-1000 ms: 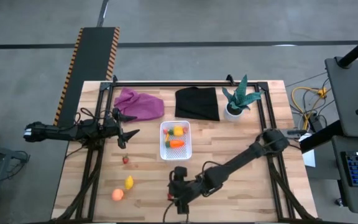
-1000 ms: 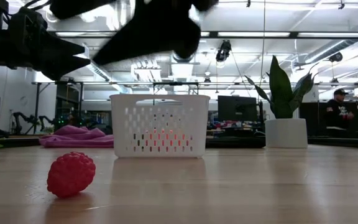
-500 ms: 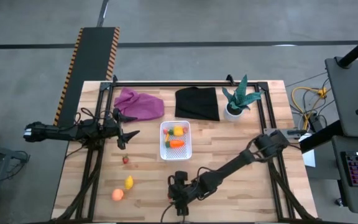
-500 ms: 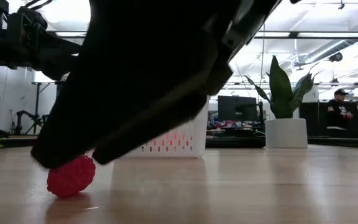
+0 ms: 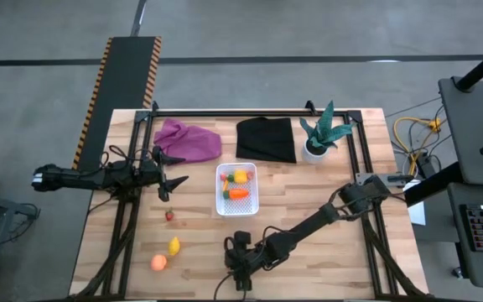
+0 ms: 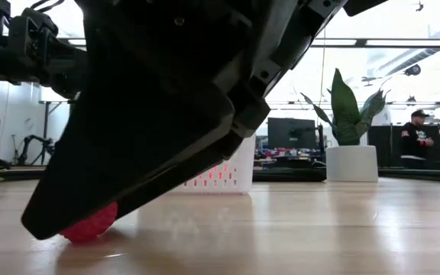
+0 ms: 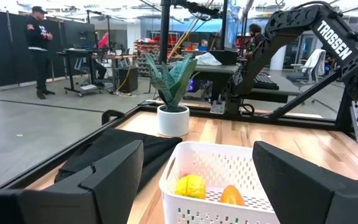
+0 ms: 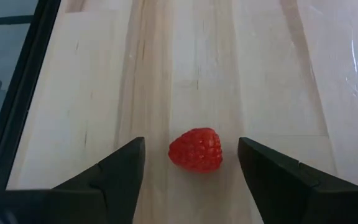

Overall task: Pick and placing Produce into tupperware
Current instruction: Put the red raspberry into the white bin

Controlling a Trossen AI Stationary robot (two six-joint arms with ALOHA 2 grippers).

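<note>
A red raspberry lies on the wood near the table's near edge. My right gripper is low over it and open, one finger on each side with a gap to the berry. In the low view a dark finger covers most of the raspberry. The white perforated tub stands mid-table and holds a yellow pepper and a carrot. A strawberry, a lemon and a peach lie on the table's near left. My left gripper hovers open, left of the tub.
A purple cloth and a black cloth lie along the far edge, with a potted plant to their right. Black rails run along the table's sides. Bare wood stretches right of the tub. People stand in the room behind.
My right gripper has come down toward the table near the near edge, over the raspberry, so that its open fingers now stand on either side of the berry. The raspberry has stayed where it was.
</note>
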